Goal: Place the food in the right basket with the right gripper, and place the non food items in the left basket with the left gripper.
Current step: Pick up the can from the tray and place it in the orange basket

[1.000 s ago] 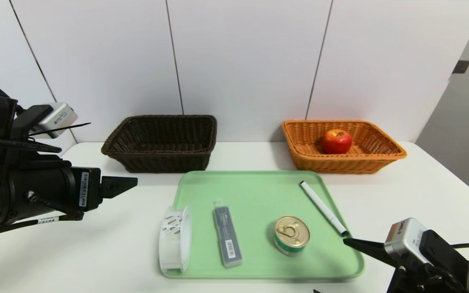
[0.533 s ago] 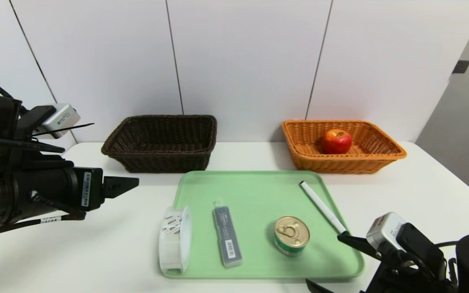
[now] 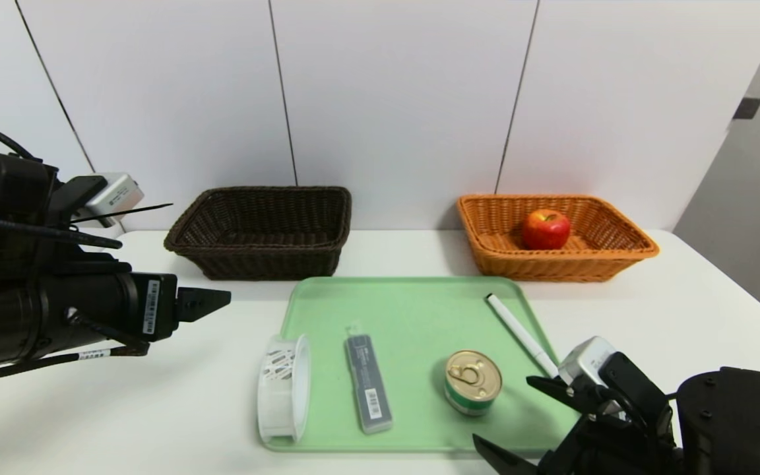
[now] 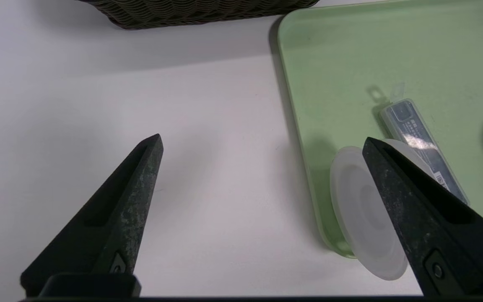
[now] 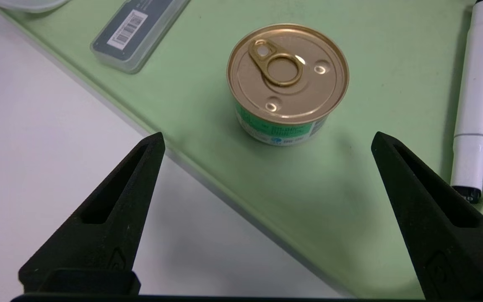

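A green tray point(image 3: 419, 310) sits on a white table point(image 3: 683, 310) with sorting half begun: the red apple point(image 3: 545, 228) already rests in the orange basket point(image 3: 624, 247) at the far right, while the dark brown basket point(image 3: 261, 260) at the far left holds nothing that can be seen. On the tray, the small tin point(image 3: 473, 381) stands upright, gold pull-tab lid facing up. The slim grey case point(image 3: 368, 382) lies flat to its left, long axis running from the near edge toward the baskets, barcode end nearest the robot. The white pen point(image 3: 522, 334) lies diagonally along the tray's right side, black tip pointing to the near right corner. The white tape roll point(image 3: 282, 387) stands on edge at the tray's near left corner, its open face turned sideways. The right gripper point(image 5: 266, 144) hangs at the tray's near right corner, jaws spread wide and empty, the tin framed just ahead between them. The left gripper point(image 4: 262, 142) hovers over bare table left of the tray, likewise wide open and holding nothing.
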You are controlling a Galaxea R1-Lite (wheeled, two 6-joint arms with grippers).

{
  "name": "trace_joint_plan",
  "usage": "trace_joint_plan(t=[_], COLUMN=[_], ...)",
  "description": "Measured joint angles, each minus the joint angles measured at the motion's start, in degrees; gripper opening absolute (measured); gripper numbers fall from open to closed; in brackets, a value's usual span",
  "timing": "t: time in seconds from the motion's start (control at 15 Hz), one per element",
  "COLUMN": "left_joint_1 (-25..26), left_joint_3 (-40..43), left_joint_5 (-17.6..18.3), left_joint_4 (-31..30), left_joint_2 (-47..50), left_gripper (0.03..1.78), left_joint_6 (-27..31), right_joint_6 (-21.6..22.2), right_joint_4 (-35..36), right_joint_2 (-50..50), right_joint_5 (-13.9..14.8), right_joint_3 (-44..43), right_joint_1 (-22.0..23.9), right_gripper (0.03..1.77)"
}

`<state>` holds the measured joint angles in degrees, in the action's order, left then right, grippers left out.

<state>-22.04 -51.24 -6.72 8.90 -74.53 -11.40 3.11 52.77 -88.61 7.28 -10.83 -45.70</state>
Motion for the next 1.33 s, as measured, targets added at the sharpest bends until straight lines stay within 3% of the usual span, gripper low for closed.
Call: trace_joint_plan(t=[0.67,1.33], left_joint_1=[-0.01,-0.56], left_joint_3=[-0.11,-0.27], left_joint_5=[0.0,-0.09], left_joint_4=[0.02,-0.06], left_joint_2=[-1.29,-2.26], left_gripper=[1.69,1.69], left_joint_6=[0.1,0.18], right_joint_6=[0.27,0.69], right_joint_4=[18.69,19.86], right_joint_2=[-11.67,-14.86], right_joint_5=[2.56,3.8], right_joint_3=[3.17,3.28], right_joint_1=[0.01,0.95], right_gripper=[1.7,1.7])
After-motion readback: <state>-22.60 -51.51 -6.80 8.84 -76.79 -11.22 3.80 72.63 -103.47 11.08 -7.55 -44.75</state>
